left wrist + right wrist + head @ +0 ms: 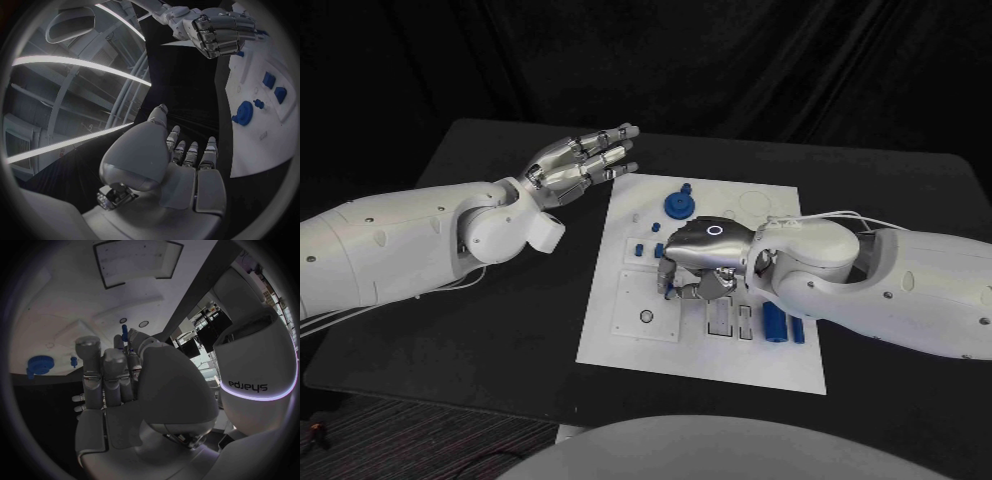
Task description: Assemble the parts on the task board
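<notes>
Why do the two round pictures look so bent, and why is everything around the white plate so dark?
Both wrist views use fisheye lenses, so the white plate curves in the left wrist view and balloons in the right wrist view behind the right hand. In the head view, black table and dark backdrop swallow light; the left hand glints.

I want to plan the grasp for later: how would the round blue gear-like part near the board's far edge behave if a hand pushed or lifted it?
The blue gear-like part looks like rigid plastic, so probably stiff and light. It seems to sit low and flat on the task board, so tipping looks unlikely; set on edge, its round shape could roll. Its toothed rim should give fingers some purchase.
</notes>
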Robot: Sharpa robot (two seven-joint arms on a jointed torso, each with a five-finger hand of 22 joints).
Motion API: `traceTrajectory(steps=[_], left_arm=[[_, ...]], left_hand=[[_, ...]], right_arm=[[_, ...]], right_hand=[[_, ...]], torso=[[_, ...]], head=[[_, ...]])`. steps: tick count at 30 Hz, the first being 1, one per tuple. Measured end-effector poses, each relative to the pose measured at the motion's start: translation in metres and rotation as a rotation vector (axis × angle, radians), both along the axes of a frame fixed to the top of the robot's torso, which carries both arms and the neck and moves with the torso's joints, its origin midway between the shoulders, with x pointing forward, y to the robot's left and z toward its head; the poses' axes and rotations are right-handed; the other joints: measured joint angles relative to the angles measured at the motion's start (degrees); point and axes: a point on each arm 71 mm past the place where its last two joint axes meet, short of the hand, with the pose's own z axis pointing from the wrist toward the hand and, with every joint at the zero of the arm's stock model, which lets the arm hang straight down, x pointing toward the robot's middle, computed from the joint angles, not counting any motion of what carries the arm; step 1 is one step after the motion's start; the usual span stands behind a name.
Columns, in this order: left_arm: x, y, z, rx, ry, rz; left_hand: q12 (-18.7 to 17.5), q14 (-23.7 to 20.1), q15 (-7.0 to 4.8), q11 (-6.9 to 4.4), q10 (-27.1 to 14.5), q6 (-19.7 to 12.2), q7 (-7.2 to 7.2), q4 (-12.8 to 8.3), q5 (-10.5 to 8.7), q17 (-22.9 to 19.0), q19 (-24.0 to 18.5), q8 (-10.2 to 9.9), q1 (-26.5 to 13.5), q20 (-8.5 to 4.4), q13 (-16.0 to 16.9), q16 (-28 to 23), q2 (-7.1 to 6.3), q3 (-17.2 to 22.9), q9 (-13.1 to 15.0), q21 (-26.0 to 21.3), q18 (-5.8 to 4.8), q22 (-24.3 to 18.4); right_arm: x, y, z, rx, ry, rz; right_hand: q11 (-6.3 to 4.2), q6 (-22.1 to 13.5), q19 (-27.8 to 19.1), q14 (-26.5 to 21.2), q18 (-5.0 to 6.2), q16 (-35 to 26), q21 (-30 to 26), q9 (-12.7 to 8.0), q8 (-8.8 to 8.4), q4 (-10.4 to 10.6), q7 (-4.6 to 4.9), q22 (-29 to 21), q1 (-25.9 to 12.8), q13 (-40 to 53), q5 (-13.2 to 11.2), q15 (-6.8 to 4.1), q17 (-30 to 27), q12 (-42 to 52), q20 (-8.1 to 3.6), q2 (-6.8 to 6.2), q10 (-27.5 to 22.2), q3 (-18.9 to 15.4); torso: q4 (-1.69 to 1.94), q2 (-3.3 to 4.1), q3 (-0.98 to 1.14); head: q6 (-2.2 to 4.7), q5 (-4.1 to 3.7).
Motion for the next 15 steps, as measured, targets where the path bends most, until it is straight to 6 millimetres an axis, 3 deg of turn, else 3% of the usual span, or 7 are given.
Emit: traceTrajectory(steps=[15], left_arm=[[-0.0003, -0.0004, -0.0001, 0.0, 0.002, -0.005]], left_hand=[[0.0, 0.0, 0.0, -0.01, -0.01, 0.0, 0.0, 0.01, 0.0, 0.0, 0.0, 0.23, -0.22, 0.0, 0.0, 0.0, 0.23, 0.0, 0.0, 0.0, 0.0, 0.13]], right_arm=[[0.0036, 0.0012, -0.0039, -0.018, 0.011, -0.008]], right_hand=[[-0.18, -0.21, 0.0, 0.0, 0.0, -0.71, -1.17, -0.14, -0.28, -0.16, 0.21, -0.01, 0.0, 0.0, -0.03, 0.0, -0.6, 0.03, 0.0, -0.01, 0.18, 0.16]], torso=[[0.02, -0.03, -0.03]], head=[[0.0, -0.04]])
